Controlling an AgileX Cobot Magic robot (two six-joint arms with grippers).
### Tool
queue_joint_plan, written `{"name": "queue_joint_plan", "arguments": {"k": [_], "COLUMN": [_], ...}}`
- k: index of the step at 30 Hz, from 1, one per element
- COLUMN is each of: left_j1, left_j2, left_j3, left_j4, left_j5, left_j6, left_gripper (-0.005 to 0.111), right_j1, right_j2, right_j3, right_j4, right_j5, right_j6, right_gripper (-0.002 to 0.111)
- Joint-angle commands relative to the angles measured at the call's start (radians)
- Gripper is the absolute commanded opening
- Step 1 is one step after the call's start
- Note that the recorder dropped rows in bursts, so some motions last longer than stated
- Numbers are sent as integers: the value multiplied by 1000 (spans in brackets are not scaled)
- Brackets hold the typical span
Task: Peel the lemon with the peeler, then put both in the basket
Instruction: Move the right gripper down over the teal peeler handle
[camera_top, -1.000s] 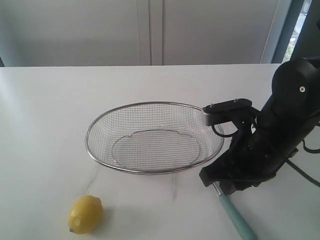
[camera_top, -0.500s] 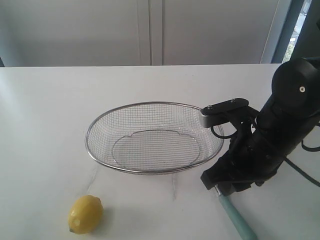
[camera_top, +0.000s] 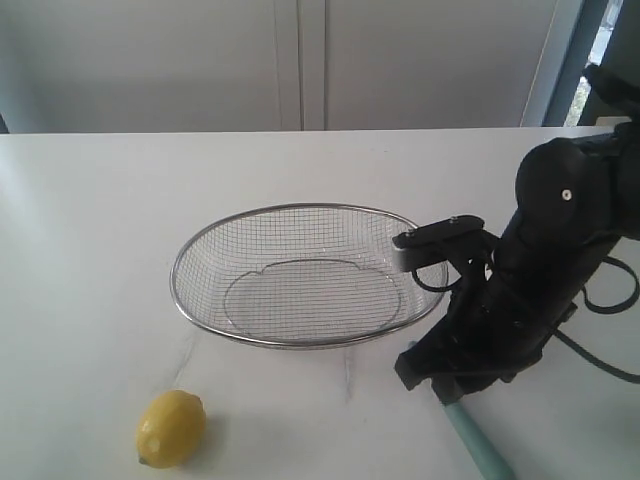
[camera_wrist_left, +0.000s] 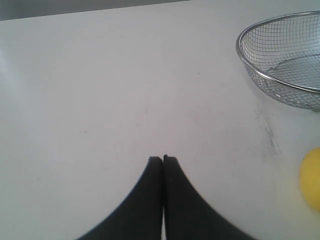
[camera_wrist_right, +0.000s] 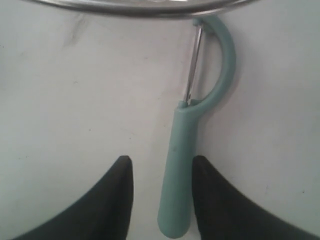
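White surface (camera_top: 90, 200), right pincer (camera_wrist_right: 162, 162) part open above the peeler (camera_wrist_right: 182, 145) handle, not clamping it; left pincer (camera_wrist_left: 162, 160) closed up, empty.

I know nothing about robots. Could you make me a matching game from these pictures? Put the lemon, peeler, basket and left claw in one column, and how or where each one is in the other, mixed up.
Things:
1. lemon
2. peeler
3. basket
4. left gripper

States:
A. silver mesh, nothing in it
B. shut, holding nothing
C. lying on the table below the right gripper's part-open jaws
D. yellow, on the table, apart from the basket

Pairs: 1-D, 2-C, 3-A, 4-B
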Motion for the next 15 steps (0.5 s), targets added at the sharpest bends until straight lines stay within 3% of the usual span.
{"name": "queue_joint_plan", "arguments": {"k": [1,15], "left_j1": [-1,-1], "left_j2": [-4,-4], "left_j3": [4,4], "left_j4": [-3,-3], "left_j5": [-4,-4], "left_j6": [2,2], "left_gripper": [0,0], "right_j1": [-1,-1], "right_j2": [42,110], "right_j3": [1,1], "right_j4": [-5,-32], "right_j5": [-13,7], "right_j6": [-11,-11], "right_gripper": [38,38]}}
